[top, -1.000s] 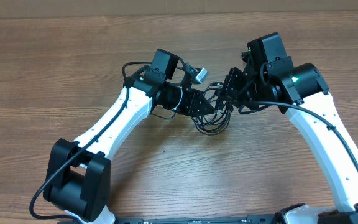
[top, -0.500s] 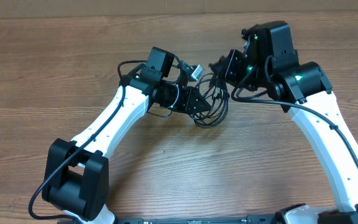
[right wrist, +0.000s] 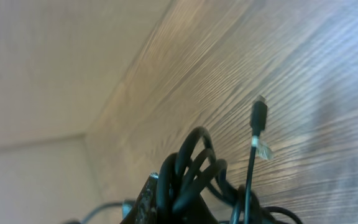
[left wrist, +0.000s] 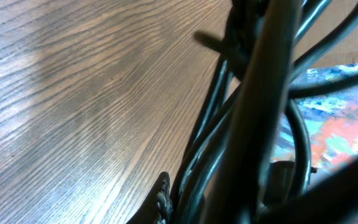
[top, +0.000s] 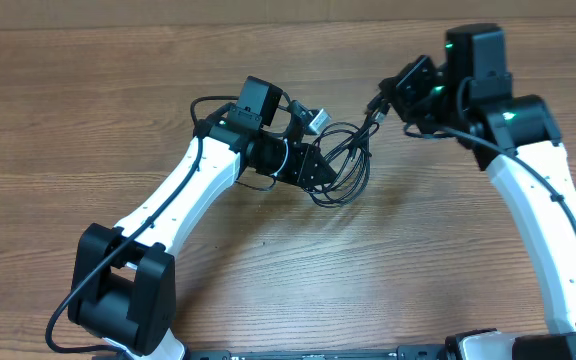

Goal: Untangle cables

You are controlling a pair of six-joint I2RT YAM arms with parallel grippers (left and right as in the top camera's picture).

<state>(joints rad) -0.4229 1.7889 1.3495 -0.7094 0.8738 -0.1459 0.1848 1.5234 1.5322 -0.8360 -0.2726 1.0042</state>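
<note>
The right gripper [top: 379, 101] was clamped on a few strands of the cables [top: 346, 172]. A second before, it had sat just beside the left gripper at the tangle. It had since drawn away to the right and toward the far side. It now stood apart from the tangle, and the strands it held stretched in a slanting line back down to the bundle.

The left gripper [top: 320, 168] was pinched tight on the left edge of the same bundle and had scarcely shifted over that second. The tangle lay near the middle of the table [top: 78, 110], between the two grippers, its loops drawn out further toward the right than before.

In the right wrist view, the cables [right wrist: 188, 174] showed as bunched black loops at the bottom, by the fingers, and one black plug [right wrist: 258, 116] stood up free over the wood. In the left wrist view, the cables [left wrist: 253, 106] filled the right half, very close and blurred.

The right arm had swung outward. Its forearm rose from the near right edge, and its wrist turned left toward the tangle. The left arm reached in from the near left corner, bent at the elbow, with its wrist pointing right.
</note>
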